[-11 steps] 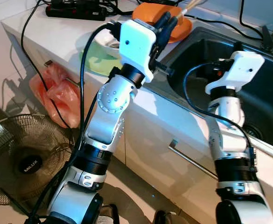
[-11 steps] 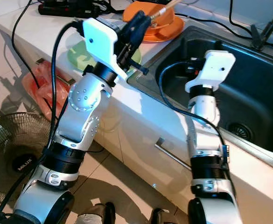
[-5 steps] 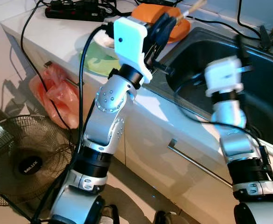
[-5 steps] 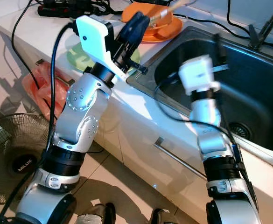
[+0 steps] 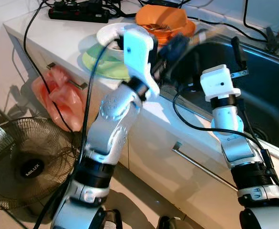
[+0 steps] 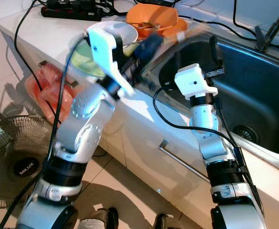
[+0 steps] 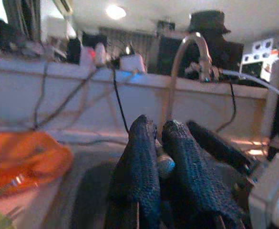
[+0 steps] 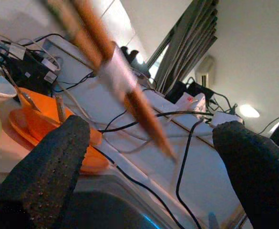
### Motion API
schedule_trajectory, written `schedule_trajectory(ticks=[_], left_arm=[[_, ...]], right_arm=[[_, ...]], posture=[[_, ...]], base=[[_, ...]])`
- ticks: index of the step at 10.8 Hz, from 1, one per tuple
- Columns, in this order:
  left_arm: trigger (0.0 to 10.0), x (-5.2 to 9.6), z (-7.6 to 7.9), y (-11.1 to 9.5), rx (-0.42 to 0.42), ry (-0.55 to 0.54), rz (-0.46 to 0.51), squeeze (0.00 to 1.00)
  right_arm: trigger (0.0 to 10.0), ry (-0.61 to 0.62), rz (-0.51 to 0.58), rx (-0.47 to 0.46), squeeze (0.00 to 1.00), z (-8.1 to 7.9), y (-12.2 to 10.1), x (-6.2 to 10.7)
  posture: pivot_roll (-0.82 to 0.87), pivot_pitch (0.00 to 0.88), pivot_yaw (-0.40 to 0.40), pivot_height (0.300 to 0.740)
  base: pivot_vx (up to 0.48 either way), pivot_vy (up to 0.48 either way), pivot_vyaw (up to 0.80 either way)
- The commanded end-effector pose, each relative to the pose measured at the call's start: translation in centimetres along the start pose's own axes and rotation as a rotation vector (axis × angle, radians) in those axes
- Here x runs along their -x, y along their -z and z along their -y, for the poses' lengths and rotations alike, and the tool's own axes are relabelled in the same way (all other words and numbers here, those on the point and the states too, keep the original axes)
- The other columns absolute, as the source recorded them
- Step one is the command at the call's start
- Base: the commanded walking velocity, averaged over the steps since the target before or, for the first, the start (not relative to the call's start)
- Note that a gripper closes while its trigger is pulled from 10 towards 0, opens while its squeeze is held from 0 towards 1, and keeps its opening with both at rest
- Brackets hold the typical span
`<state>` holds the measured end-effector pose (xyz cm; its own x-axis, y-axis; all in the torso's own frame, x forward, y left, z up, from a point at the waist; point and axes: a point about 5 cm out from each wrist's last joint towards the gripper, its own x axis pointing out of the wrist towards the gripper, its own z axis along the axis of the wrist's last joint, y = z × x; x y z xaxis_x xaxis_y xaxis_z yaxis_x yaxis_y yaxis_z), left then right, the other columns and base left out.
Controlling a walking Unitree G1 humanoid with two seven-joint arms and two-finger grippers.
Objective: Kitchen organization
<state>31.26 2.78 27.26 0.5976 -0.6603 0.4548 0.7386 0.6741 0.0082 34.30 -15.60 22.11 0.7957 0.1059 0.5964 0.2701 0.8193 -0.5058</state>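
My left gripper (image 5: 176, 46) is shut on a pair of wooden chopsticks (image 5: 203, 34) with a pale band; they show as a blurred streak pointing over the far left corner of the dark sink (image 5: 273, 90). The left wrist view has both fingers (image 7: 139, 157) pressed together on the thin stick ends. My right gripper (image 6: 196, 47) stands open above the sink's left side, fingers pointing up. In the right wrist view the chopsticks (image 8: 125, 90) cross between its two spread fingers (image 8: 53, 157) without touching them.
On the counter left of the sink sit an orange bowl on an orange plate (image 5: 165, 19), a white bowl (image 5: 111, 34) on a green plate (image 5: 103, 67) and a black power strip (image 5: 77, 12). A faucet (image 7: 187, 57) stands behind the sink. Below hang a red bag (image 5: 58, 95) and a fan (image 5: 27, 162).
My left gripper has turned a little to the right with the chopsticks, staying near the sink's edge. The right gripper has turned upward and stands beside them.
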Motion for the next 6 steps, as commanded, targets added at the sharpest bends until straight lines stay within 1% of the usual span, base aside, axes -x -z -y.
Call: schedule_trajectory(ticks=[1, 2, 3, 4, 5, 6], left_arm=[[10.0, 0.1, 0.3, -0.2, 0.02, 0.034, -0.001, 0.0], [10.0, 0.5, -0.2, 0.0, 0.023, 0.024, -0.028, 0.0], [10.0, 0.9, -0.4, 0.2, 0.038, 0.034, -0.055, 0.0], [10.0, 1.2, -0.3, 0.3, 0.032, 0.044, -0.072, 0.0], [10.0, 1.6, 0.2, 0.4, 0.048, 0.082, -0.088, 0.0], [10.0, 1.7, 0.5, 0.4, 0.047, 0.106, -0.097, 0.0]], right_arm=[[10.0, 0.006, -0.004, -0.006, 0.0, -0.1, 0.1, 0.3], [10.0, 0.004, -0.003, -0.011, 0.0, -0.3, 0.1, 0.3], [10.0, 0.01, -0.005, -0.017, 0.0, -0.2, 0.1, 0.2], [10.0, 0.011, -0.004, -0.018, 0.0, -0.2, 0.1, 0.3], [10.0, 0.012, -0.01, -0.023, 0.0, -0.3, 0.2, 0.4], [10.0, 0.001, -0.009, -0.03, 0.0, -0.6, 0.1, 0.4]], posture=[[0.06, 0.141, 0.028, 0.74], [0.06, 0.141, 0.028, 0.74], [0.06, 0.146, 0.029, 0.74], [0.06, 0.152, 0.031, 0.74], [0.06, 0.156, 0.031, 0.74], [0.06, 0.156, 0.031, 0.74]], base=[[0.0, 0.0, 0.0], [0.0, 0.0, 0.0], [0.0, 0.0, 0.0], [0.0, 0.0, 0.0], [0.0, 0.0, 0.0], [0.0, 0.0, 0.0]])
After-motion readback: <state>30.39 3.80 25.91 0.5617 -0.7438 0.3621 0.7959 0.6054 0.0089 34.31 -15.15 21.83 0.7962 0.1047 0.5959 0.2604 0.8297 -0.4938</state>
